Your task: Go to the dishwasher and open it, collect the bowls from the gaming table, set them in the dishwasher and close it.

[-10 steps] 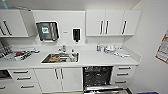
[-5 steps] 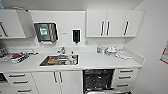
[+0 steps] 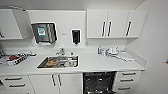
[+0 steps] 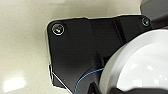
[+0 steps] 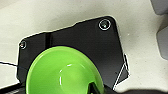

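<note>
Left wrist view: white bowl (image 4: pixel 140 62), grip not discernible. Right wrist view: green bowl (image 5: pixel 65 71), grip likewise unclear. Dishwasher (image 3: pixel 99 82) open under the countertop (image 3: pixel 100 63), right of the sink (image 3: pixel 58 62); the view has edged closer than before.

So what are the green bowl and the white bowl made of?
The green bowl looks like smooth plastic: the colour is bright and even, with a soft shiny streak inside. The white bowl could be glazed china or hard plastic; it is glossy, with small bright glints, so I can't say for sure.
</note>
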`<state>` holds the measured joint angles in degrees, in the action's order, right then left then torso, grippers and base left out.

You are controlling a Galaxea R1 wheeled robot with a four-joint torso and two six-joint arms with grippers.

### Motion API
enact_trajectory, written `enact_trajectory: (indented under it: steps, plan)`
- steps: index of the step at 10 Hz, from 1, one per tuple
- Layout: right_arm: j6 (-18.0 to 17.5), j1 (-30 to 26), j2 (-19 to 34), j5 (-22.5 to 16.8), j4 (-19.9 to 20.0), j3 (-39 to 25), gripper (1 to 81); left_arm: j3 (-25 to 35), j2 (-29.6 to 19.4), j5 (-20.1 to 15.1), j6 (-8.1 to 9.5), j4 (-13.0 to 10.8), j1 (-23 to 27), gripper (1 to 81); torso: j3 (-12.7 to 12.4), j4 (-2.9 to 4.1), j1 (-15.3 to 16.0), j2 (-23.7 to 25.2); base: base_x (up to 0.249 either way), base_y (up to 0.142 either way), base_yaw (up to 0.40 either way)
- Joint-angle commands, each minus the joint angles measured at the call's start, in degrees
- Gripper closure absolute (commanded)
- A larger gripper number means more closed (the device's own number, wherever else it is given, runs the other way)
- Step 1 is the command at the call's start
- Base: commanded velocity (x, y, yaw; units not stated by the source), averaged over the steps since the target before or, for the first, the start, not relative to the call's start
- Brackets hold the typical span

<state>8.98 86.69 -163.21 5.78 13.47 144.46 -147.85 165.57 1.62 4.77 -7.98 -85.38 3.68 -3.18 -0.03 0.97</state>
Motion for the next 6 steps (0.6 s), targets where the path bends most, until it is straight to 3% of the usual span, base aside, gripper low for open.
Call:
enact_trajectory:
  steps: [1,6]
  plan:
    - [0.07,-1.82,0.75,-3.76,-0.20,-0.24,81.1,0.19,-0.68,-3.29,0.16,0.16,2.02,81.1,0.00,0.00,0.03,0.00,0.137,0.000,0.000]
    - [0.07,-1.39,0.58,-3.76,-0.11,-0.42,81.1,0.19,-0.68,-3.20,0.16,0.25,2.02,81.1,0.00,0.00,0.03,0.00,0.133,0.000,0.000]
